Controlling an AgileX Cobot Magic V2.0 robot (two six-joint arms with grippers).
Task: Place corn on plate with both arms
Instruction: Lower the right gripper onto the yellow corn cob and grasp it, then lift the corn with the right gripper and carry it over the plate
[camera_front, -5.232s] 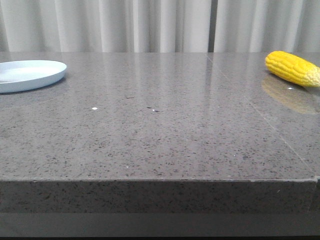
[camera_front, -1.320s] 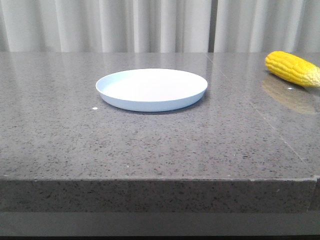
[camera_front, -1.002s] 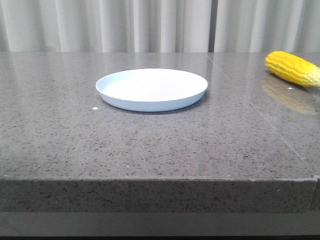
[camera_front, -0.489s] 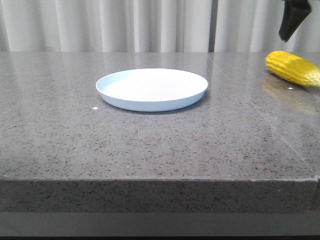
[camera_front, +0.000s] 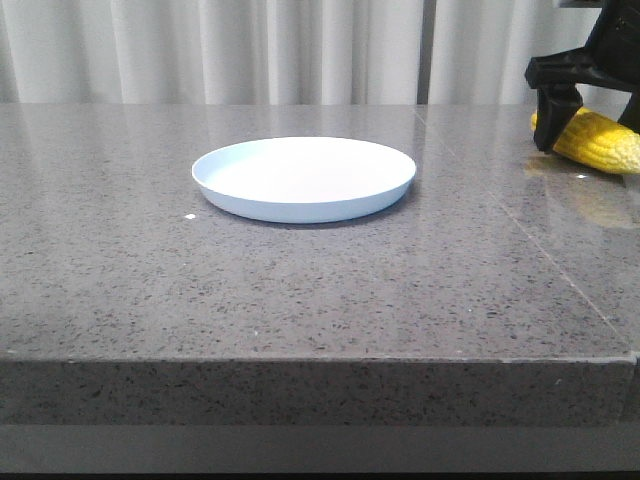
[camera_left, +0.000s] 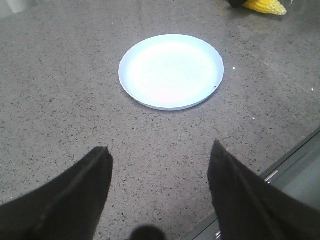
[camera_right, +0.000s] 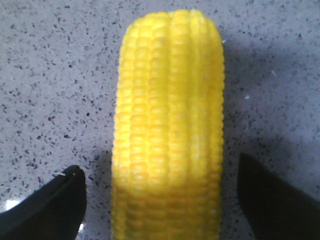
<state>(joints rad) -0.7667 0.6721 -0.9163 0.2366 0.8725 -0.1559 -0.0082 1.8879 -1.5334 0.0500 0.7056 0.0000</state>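
I have the right gripper (camera_right: 160, 200) spread wide and straddling the corn (camera_right: 169, 125), one finger to each side of the cob with bare table showing between pad and kernels on both sides, so nothing is gripped yet. In the front view the cob (camera_front: 598, 140) lies on the table at the far right, well apart from the plate (camera_front: 304, 178), which sits empty near the middle. The left gripper (camera_left: 157, 195) is open too and holds nothing, hanging back from the plate with the dish in clear view ahead of it. For the grasp I want the cob centred between the fingers, and in the wrist view it sits slightly nearer one finger, so I judge a small sideways correction is worth making before closing. I would close across the thick part of the cob rather than the tapered tip, since a round cob is likely to roll or squirt out under an uneven squeeze. I cannot tell how close the fingertips are to the table, so I would descend cautiously.
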